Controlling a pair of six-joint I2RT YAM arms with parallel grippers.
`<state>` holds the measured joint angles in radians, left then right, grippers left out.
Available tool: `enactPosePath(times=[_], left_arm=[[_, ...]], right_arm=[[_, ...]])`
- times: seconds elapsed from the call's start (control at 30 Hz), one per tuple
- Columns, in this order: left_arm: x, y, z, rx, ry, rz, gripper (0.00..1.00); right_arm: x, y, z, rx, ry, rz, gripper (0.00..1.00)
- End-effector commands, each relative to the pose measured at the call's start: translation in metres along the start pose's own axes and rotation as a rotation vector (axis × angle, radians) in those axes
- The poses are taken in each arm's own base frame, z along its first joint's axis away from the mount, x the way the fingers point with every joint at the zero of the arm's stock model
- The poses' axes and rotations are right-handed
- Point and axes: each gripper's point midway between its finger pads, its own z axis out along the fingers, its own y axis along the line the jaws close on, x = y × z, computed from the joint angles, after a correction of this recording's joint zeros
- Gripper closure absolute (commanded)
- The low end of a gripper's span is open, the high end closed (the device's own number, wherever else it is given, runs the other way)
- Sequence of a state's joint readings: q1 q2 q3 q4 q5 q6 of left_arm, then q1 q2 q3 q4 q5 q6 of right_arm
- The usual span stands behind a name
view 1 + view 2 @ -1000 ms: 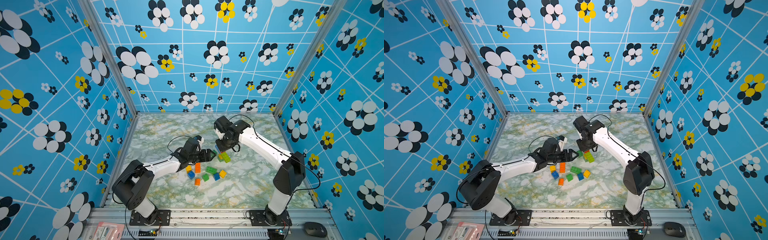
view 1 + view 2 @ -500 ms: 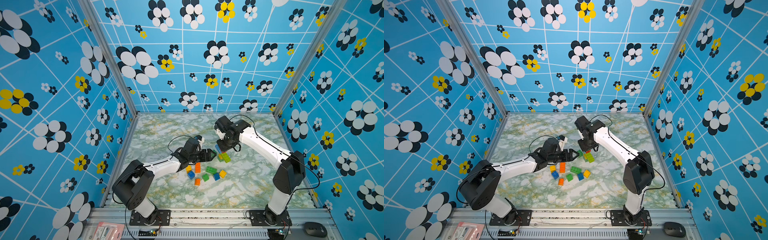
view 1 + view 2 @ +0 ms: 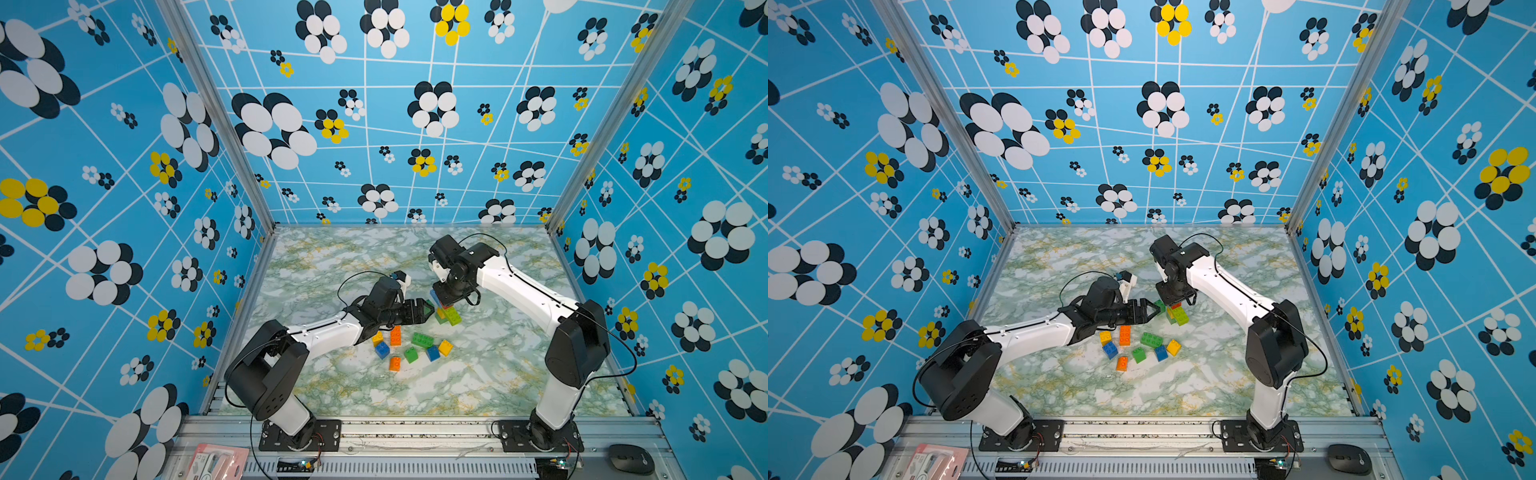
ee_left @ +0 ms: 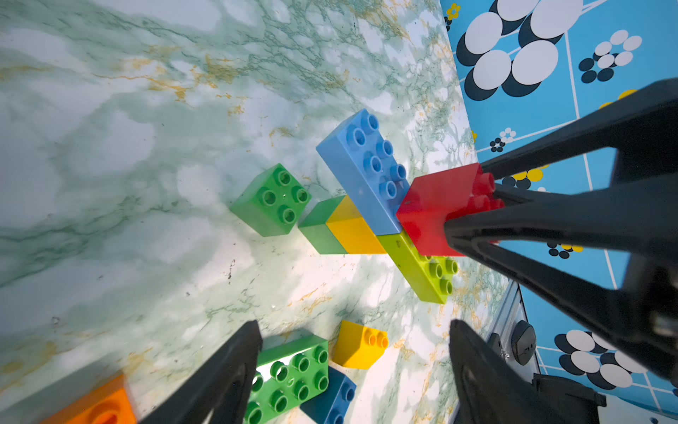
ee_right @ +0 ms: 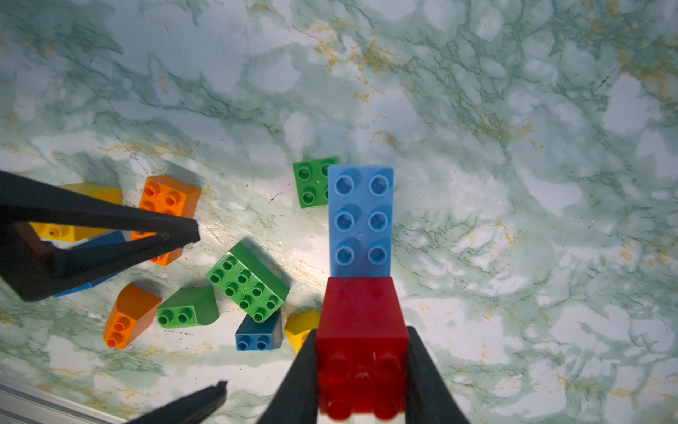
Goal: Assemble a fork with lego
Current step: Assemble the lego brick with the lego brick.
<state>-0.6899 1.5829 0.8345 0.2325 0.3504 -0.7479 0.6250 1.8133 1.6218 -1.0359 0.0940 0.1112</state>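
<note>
My right jaws are clamped on the sides of a red brick [image 5: 361, 330]. It sits against the end of the light blue oblong brick [image 5: 361, 220] and over the lime brick [image 4: 422, 268] of the lego build [image 3: 446, 313], near the middle of the bench [image 3: 332, 266]. My left jaws stand wide apart with nothing in them, just beside that build and near the loose bricks [image 3: 423, 340], orange, green, blue and yellow, scattered toward the arms' bases.
</note>
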Motion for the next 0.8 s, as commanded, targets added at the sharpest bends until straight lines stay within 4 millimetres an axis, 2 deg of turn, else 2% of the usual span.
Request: enactPosePath(times=[0.0,0.23,0.27,0.77], left_arm=[[-0.005,-0.004,0.002,-0.003,-0.010,0.010,0.16],[-0.005,-0.004,0.002,-0.003,-0.010,0.010,0.16],[-0.004,-0.003,0.002,-0.005,-0.008,0.009,0.16],[-0.004,-0.002,0.004,-0.007,-0.008,0.005,0.16]], right_arm=[[0.004,0.000,0.009,-0.007,0.024,0.006,0.85],[0.009,-0.001,0.013,-0.003,0.052,0.006,0.86],[0.020,-0.001,0.020,-0.003,0.090,0.001,0.86],[0.051,0.006,0.045,-0.038,0.235,-0.025,0.86]])
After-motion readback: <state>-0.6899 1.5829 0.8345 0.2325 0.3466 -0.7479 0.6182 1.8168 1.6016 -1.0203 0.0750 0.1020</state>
